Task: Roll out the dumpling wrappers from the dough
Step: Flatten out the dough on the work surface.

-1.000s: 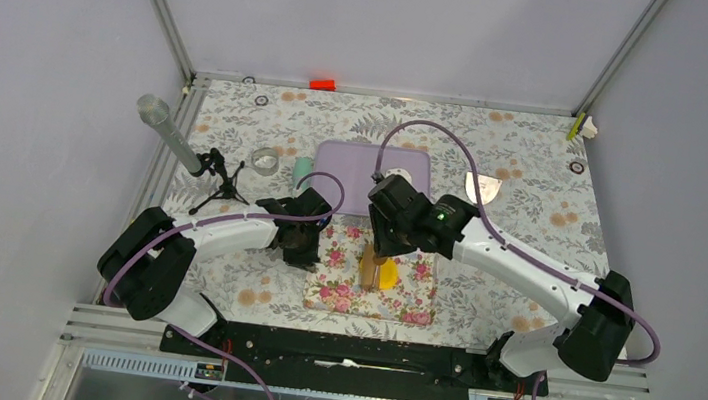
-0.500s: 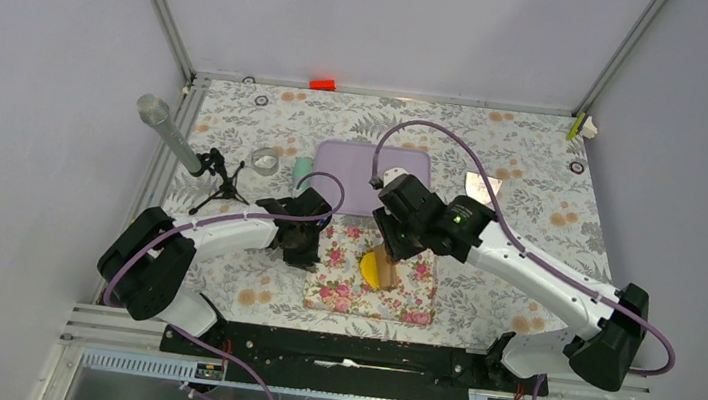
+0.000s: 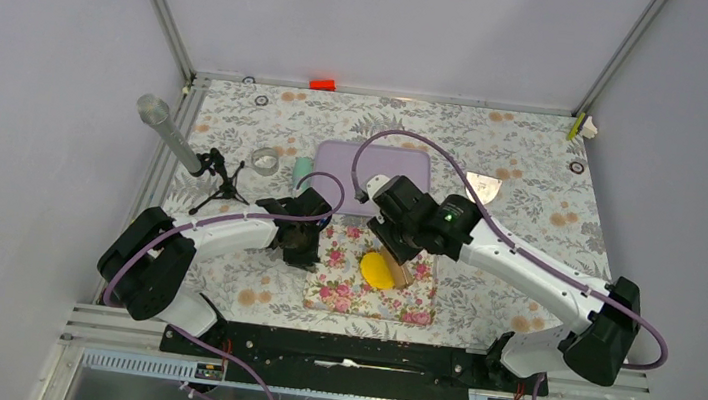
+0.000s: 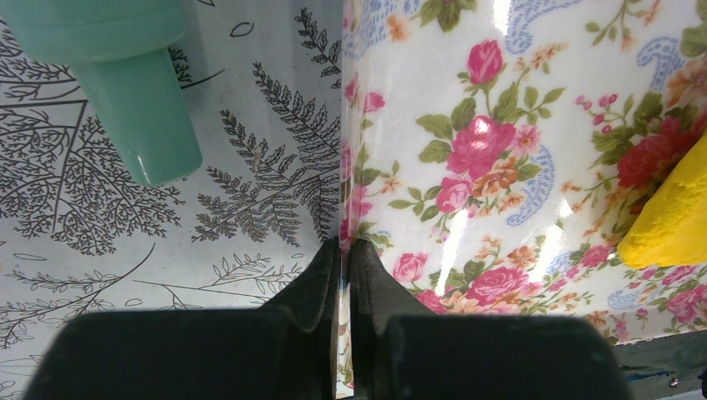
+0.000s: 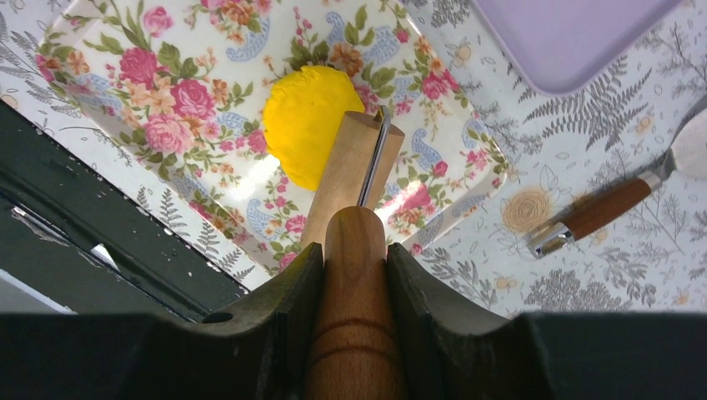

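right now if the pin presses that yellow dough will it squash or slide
The dough will probably squash, not roll: it looks soft, a low domed lump. It may cling to the glossy mat rather than slide. The mat should hold, since the left end effector seems to pinch its edge.

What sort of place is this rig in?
Likely a lab test cell staged as a kitchen worktop: plain walls on aluminium framing, floral tablecloth, rolling pin and yellow dough on a flowered mat.

The dough [image 5: 308, 112] is bright yellow, the mat [image 3: 339, 294] rose-printed, the rolling pin [image 5: 346, 179] tan.
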`<control>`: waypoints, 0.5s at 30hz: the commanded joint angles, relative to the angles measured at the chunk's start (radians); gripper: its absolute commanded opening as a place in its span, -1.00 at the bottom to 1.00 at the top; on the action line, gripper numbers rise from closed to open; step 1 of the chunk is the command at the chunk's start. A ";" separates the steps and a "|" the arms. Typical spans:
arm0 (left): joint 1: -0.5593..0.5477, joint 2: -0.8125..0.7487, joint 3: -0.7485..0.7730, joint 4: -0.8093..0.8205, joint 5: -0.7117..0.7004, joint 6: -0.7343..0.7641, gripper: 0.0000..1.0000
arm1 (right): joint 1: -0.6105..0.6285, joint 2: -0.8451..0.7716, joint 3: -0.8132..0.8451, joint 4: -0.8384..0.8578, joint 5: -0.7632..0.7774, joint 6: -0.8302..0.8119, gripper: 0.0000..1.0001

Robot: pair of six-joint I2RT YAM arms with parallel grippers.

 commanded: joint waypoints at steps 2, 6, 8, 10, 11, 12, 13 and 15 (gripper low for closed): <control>-0.003 -0.005 -0.016 -0.023 -0.048 0.021 -1.00 | 0.012 0.007 0.021 0.081 -0.045 -0.063 -1.00; -0.003 -0.004 -0.018 -0.023 -0.047 0.022 -1.00 | 0.012 0.012 0.023 0.099 -0.062 -0.052 -1.00; -0.003 -0.002 -0.017 -0.023 -0.047 0.024 -1.00 | 0.013 0.018 0.015 0.108 -0.066 -0.050 -1.00; -0.004 -0.001 -0.015 -0.023 -0.045 0.025 -1.00 | 0.013 0.021 -0.013 0.126 -0.067 -0.049 -1.00; -0.004 -0.001 -0.014 -0.023 -0.045 0.025 -1.00 | 0.013 0.023 -0.027 0.134 -0.072 -0.047 -1.00; -0.004 -0.001 -0.014 -0.023 -0.045 0.025 -1.00 | 0.012 0.025 -0.042 0.142 -0.078 -0.045 -1.00; -0.004 -0.003 -0.014 -0.023 -0.045 0.025 -1.00 | 0.012 0.029 -0.058 0.149 -0.084 -0.042 -1.00; -0.003 -0.003 -0.015 -0.023 -0.045 0.025 -1.00 | 0.012 0.037 -0.093 0.161 -0.102 -0.036 -1.00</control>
